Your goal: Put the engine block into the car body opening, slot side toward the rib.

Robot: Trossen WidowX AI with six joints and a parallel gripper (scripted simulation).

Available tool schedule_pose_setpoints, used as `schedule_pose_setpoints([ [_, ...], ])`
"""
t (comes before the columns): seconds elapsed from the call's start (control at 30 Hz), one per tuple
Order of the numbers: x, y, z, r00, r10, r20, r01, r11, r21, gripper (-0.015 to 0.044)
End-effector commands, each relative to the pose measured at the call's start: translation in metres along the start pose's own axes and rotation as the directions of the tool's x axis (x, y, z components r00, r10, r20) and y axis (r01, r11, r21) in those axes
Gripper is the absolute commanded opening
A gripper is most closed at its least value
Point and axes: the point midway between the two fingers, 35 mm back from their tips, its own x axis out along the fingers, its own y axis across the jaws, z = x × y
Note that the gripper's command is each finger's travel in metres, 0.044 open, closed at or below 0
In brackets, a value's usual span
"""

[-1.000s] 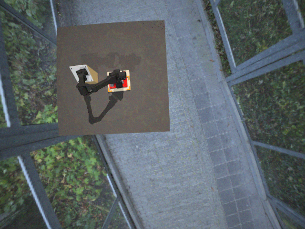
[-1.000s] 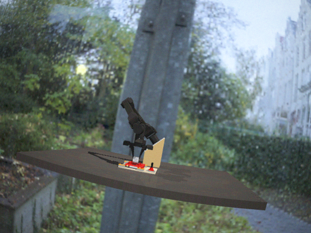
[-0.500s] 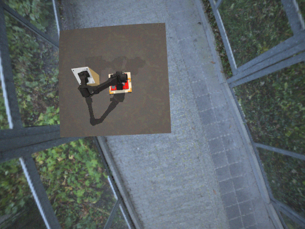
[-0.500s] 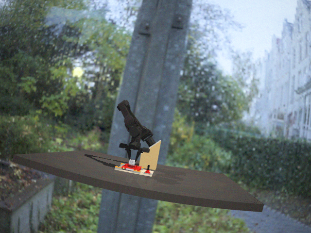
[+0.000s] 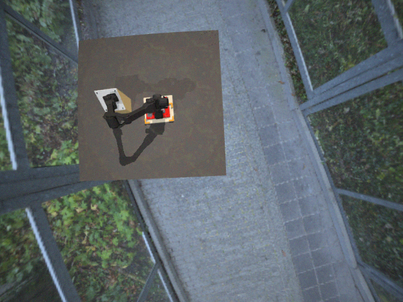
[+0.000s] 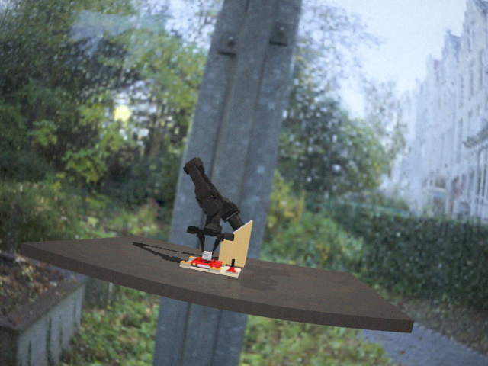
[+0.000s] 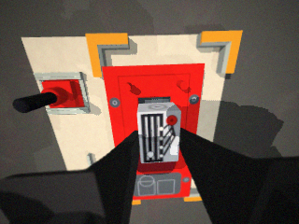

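My gripper (image 6: 207,253) (image 7: 158,133) is shut on the pale grey engine block (image 6: 207,255) (image 7: 149,159), one finger on each side. The block is upright over the middle of the red car body (image 5: 167,112) (image 6: 216,264) (image 7: 123,84). Its printed face with dark stripes and a red dot shows in the wrist view. In the exterior view most of the block stands above the body. A dark part of the opening (image 7: 154,100) shows past the block's far edge. The rest of the opening, the rib and the block's underside are hidden, so its depth cannot be told.
The car body lies on a cream board (image 5: 158,121) (image 7: 56,135) between orange-and-grey corner pieces (image 7: 93,53) (image 7: 234,39). Beside it, a red piece (image 6: 231,270) (image 7: 70,95) with an upright black handle (image 7: 35,102) sits in a grey frame. A tan panel (image 5: 125,100) (image 6: 235,248) stands near the arm's base.
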Motion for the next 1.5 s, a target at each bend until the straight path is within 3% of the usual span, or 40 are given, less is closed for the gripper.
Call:
schedule_pose_setpoints([
  [0.0,0.001,0.0,0.0,1.0,-0.002,0.001,0.002,0.999,0.035,0.0158],
  [1.47,0.015,0.0,0.0,1.0,-0.002,0.001,0.002,1.0,0.002,0.0158],
])
